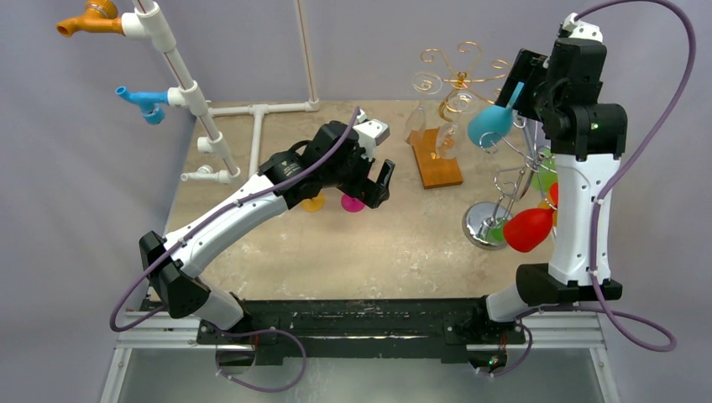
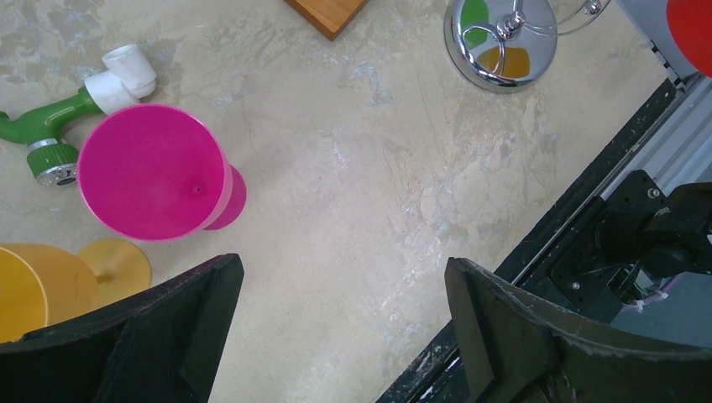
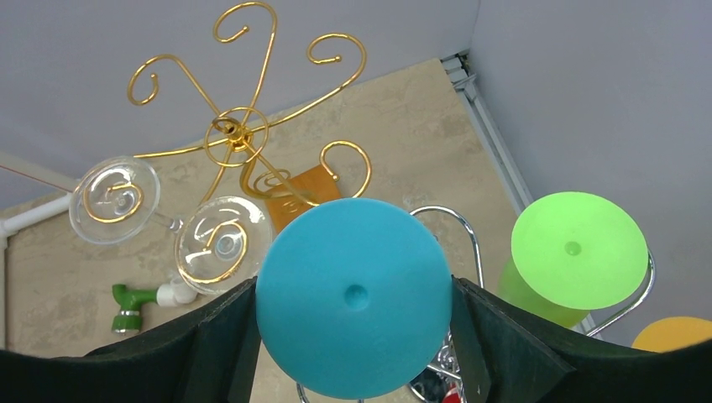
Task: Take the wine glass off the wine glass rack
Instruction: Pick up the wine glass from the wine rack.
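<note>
My right gripper [image 1: 516, 88] is shut on a teal wine glass [image 3: 353, 294]: both fingers press the rim of its round foot. The teal glass [image 1: 489, 124] hangs bowl down, high and just left of the chrome wine glass rack [image 1: 504, 180]. A chrome loop [image 3: 458, 222] of that rack shows right behind the foot. A green glass [image 3: 579, 250] and a red glass [image 1: 527, 228] hang on the rack. My left gripper [image 1: 378, 189] hovers open over the table's middle, with nothing between its fingers [image 2: 201, 311].
A pink glass [image 2: 151, 172] and a yellow glass [image 2: 21, 290] stand on the table by the left gripper. A gold rack [image 3: 239, 126] on a wooden base [image 1: 437, 159] carries two clear glasses [image 3: 220, 243]. A white pipe frame [image 1: 180, 84] rises at the back left.
</note>
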